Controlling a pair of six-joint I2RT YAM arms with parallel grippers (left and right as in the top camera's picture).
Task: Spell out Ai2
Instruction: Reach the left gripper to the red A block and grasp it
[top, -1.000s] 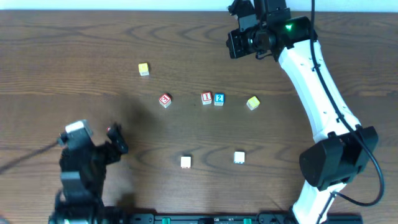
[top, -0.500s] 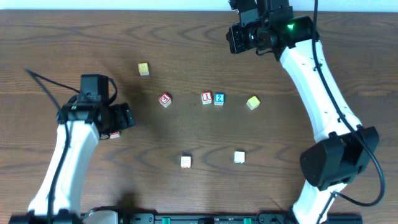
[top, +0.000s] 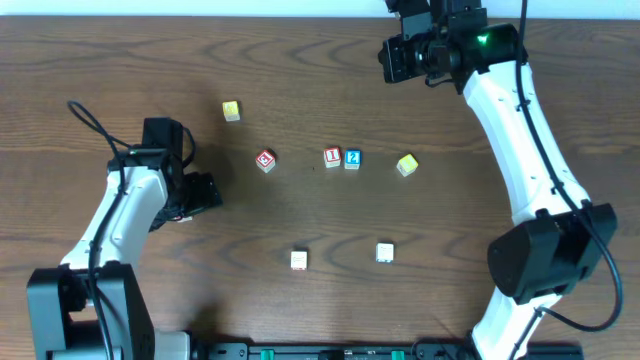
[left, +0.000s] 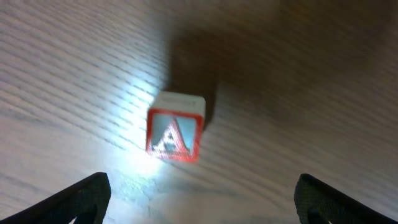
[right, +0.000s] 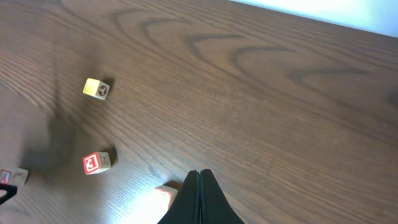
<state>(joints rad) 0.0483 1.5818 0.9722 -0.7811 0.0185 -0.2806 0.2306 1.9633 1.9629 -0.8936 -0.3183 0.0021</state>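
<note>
A red-bordered A block (left: 175, 127) lies on the table in the left wrist view, just ahead of my left gripper (left: 199, 208). That gripper is open, its fingertips wide apart, and hovers at the left of the table (top: 198, 193); it hides the A block in the overhead view. A red block with an I or 1 (top: 332, 157) and a blue 2 block (top: 352, 158) sit side by side mid-table. My right gripper (right: 199, 193) is shut and empty, high at the far right (top: 400, 60).
A red 3 block (top: 265, 160) lies left of the pair and a yellow block (top: 231, 111) further back left. A yellow-green block (top: 406, 165) lies right of the pair. Two pale blocks (top: 298, 260) (top: 385, 252) lie nearer the front.
My left arm swung up from the front edge to the left side of the table and now hovers over the A block. My right arm shifted slightly right.
</note>
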